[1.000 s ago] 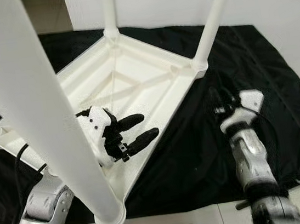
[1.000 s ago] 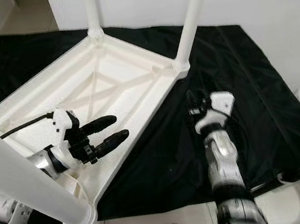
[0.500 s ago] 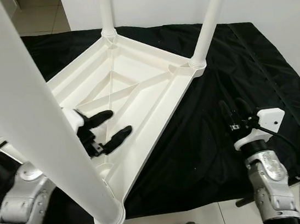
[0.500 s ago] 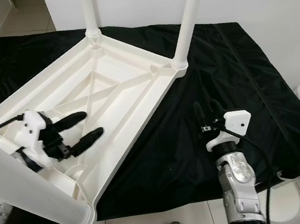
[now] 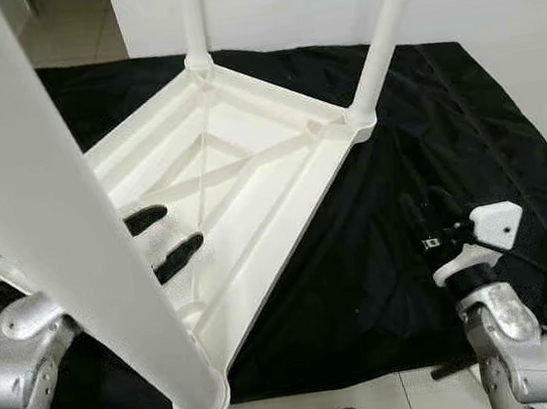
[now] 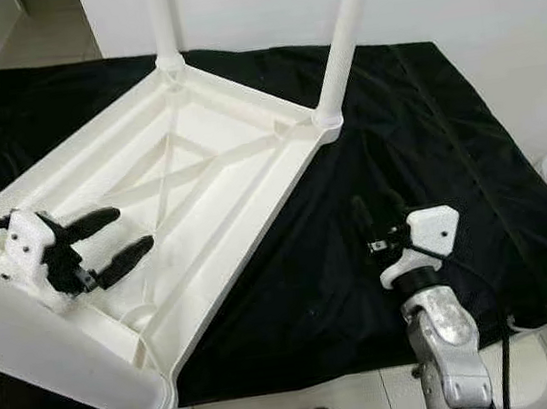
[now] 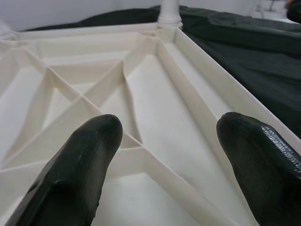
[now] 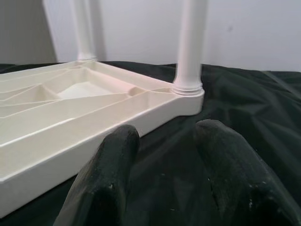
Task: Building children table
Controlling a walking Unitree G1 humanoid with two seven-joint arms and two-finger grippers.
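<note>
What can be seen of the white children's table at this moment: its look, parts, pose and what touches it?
The white table lies upside down on a black cloth spread over a work table, its legs pointing up. It looks like moulded plastic: a raised rim frames the underside, stiffened by crossing ribs. Round legs stand in corner sockets; the nearest leg looms close to the camera. The left gripper hovers open over the underside, holding nothing; whether it touches the ribs is unclear. The right gripper is over the cloth, apart from the table.
</note>
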